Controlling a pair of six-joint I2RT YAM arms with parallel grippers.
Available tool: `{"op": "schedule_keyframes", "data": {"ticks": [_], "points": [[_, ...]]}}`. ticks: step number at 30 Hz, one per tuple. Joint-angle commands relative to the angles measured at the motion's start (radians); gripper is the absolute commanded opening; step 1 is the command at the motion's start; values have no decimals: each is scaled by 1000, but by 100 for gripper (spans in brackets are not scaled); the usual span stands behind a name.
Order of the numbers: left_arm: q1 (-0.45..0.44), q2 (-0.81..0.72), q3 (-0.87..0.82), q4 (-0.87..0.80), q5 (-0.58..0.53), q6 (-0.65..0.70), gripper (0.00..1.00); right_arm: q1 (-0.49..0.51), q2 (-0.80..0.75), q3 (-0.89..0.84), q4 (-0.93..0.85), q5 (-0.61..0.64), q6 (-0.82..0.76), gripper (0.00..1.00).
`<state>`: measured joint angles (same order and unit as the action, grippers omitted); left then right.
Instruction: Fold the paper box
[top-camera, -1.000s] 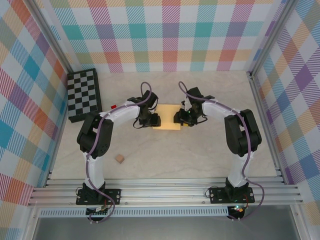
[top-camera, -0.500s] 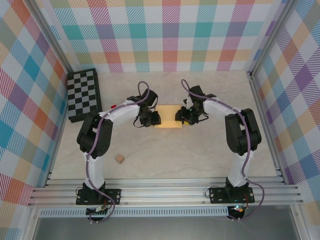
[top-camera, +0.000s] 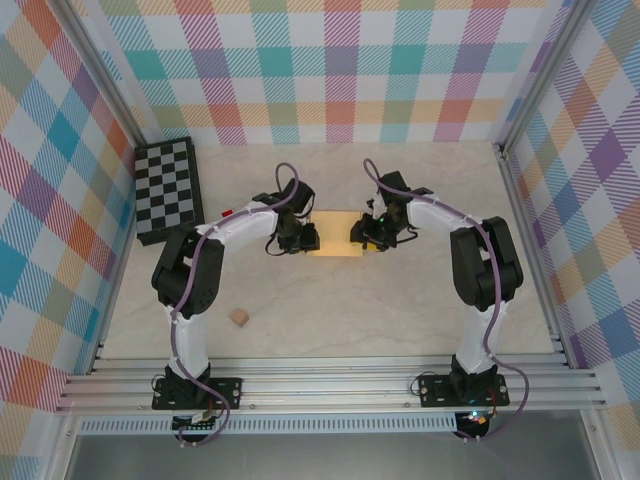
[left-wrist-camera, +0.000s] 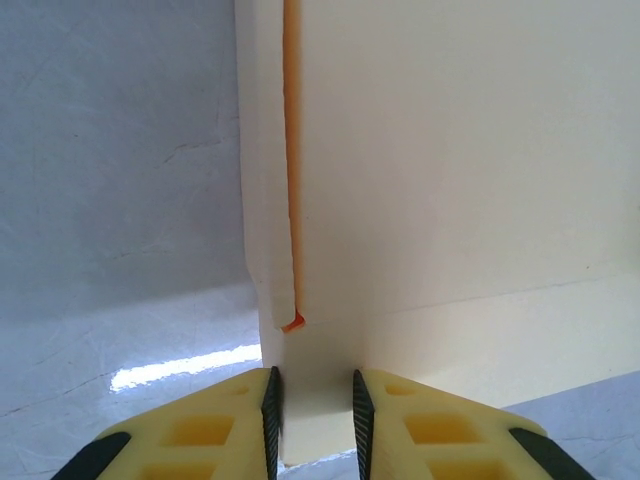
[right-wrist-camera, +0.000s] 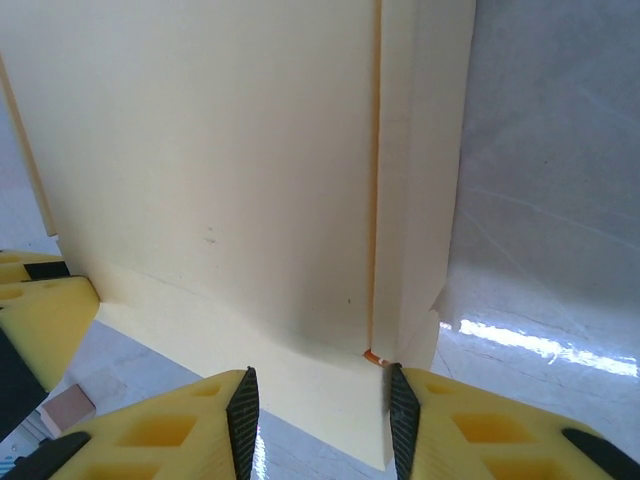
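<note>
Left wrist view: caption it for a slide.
Left pincer part open at a narrow flap of the pale paper box.

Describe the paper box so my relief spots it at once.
On the marble table, look at the middle. The paper box lies there with the left gripper and right gripper at its ends: flat pale-yellow card, far larger than the tan cube nearer the front edge.

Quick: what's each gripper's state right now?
Left gripper: part open at the paper box tab.
Right gripper: at the paper box; grip cannot be told.
</note>
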<state>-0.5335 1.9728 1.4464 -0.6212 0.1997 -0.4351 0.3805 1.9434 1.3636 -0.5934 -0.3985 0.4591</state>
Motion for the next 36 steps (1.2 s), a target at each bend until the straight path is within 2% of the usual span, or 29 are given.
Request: {"op": "schedule_keyframes", "data": {"ticks": [1, 12, 19, 24, 30, 36], "points": [[-12, -24, -16, 71, 53, 78, 26, 14, 38, 21, 0, -83, -22, 41], [-14, -14, -21, 75, 13, 150, 27, -9, 48, 50, -53, -40, -76, 42], [-13, -37, -5, 65, 15, 80, 28, -9, 34, 75, -79, -35, -98, 44], [-13, -32, 7, 38, -5, 31, 27, -9, 24, 64, -67, -85, -85, 43], [-17, -54, -12, 73, 66, -51, 24, -9, 13, 52, -48, -137, -62, 41], [-28, -109, -44, 90, 58, -52, 25, -8, -11, 25, -56, -105, -84, 40]]}}
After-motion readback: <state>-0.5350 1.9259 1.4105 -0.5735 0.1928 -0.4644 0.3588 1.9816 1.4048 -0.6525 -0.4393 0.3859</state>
